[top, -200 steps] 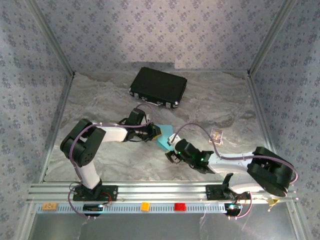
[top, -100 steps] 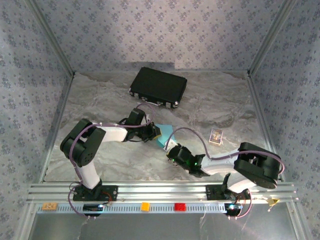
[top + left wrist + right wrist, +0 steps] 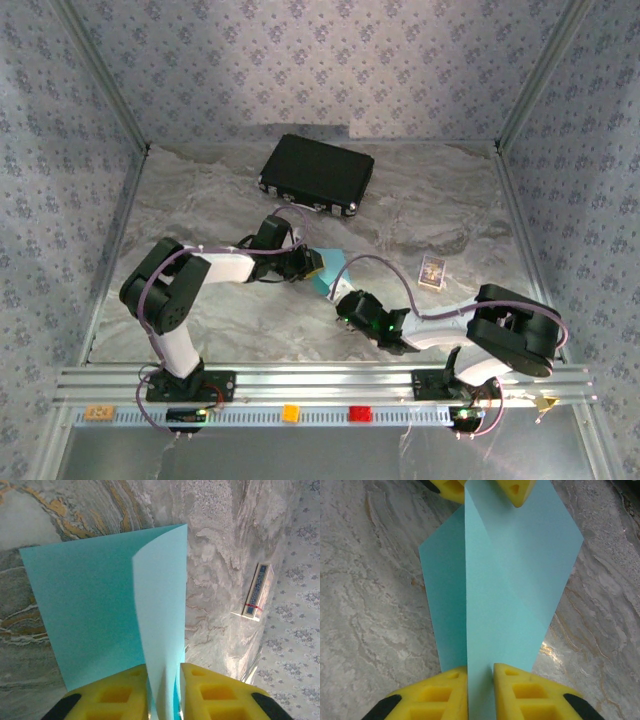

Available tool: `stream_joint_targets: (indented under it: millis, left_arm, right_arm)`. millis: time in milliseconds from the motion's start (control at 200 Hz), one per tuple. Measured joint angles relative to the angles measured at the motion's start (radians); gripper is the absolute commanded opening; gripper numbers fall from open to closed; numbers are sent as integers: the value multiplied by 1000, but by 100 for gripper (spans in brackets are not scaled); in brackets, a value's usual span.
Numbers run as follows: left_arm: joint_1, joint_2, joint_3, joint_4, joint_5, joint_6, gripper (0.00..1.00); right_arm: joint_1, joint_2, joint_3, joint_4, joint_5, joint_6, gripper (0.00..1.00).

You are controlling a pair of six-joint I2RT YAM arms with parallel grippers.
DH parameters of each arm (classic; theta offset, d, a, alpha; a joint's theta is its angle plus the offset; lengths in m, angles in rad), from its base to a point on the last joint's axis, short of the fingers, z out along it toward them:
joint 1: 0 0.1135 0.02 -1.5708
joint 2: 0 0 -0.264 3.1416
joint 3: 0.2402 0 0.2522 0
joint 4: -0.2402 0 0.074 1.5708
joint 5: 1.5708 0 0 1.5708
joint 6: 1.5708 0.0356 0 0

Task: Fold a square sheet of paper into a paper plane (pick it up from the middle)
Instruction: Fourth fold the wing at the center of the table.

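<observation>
On my overhead feed a black rectangular case [image 3: 317,174] lies flat toward the far side of the grey marbled bench [image 3: 200,200]. It is turned at a slight angle, with its metal-trimmed edge facing me. A small box [image 3: 432,271], like a card deck, lies on the bench right of centre, well apart from the case. My left wrist feed shows a red band near one end of it. Patterned wallpaper [image 3: 300,60] covers the walls. Along the near aluminium rail [image 3: 330,378] I see an orange tag [image 3: 98,411], a yellow block [image 3: 290,412] and a red block [image 3: 359,413].
</observation>
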Motion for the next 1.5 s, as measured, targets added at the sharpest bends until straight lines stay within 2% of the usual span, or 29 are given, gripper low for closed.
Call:
stream_joint_targets:
  millis: [125, 225, 310, 400, 490, 595, 969, 1499]
  left_arm:
    - [0, 0, 2, -10, 0, 4, 27]
    - [0, 0, 11, -24, 0, 11, 27]
    - [0, 0, 18, -29, 0, 16, 25]
    - [0, 0, 23, -37, -1, 17, 19]
    - [0, 0, 26, -46, -3, 20, 11]
    - [0, 0, 28, -53, -4, 23, 7]
    - [0, 0, 29, -60, -3, 23, 6]
    - [0, 0, 33, -67, -3, 23, 6]
  right_arm:
    - [-2, 0, 0, 1, -3, 0, 12]
    - [-6, 0, 0, 3, -10, 5, 12]
    - [-9, 0, 0, 10, -13, 7, 11]
    - [-11, 0, 0, 20, -16, 7, 11]
    - [-13, 0, 0, 25, -19, 8, 14]
    - [-13, 0, 0, 26, -22, 15, 18]
    - [-13, 0, 0, 21, -14, 14, 28]
    - [-13, 33, 26, 11, 5, 3, 33]
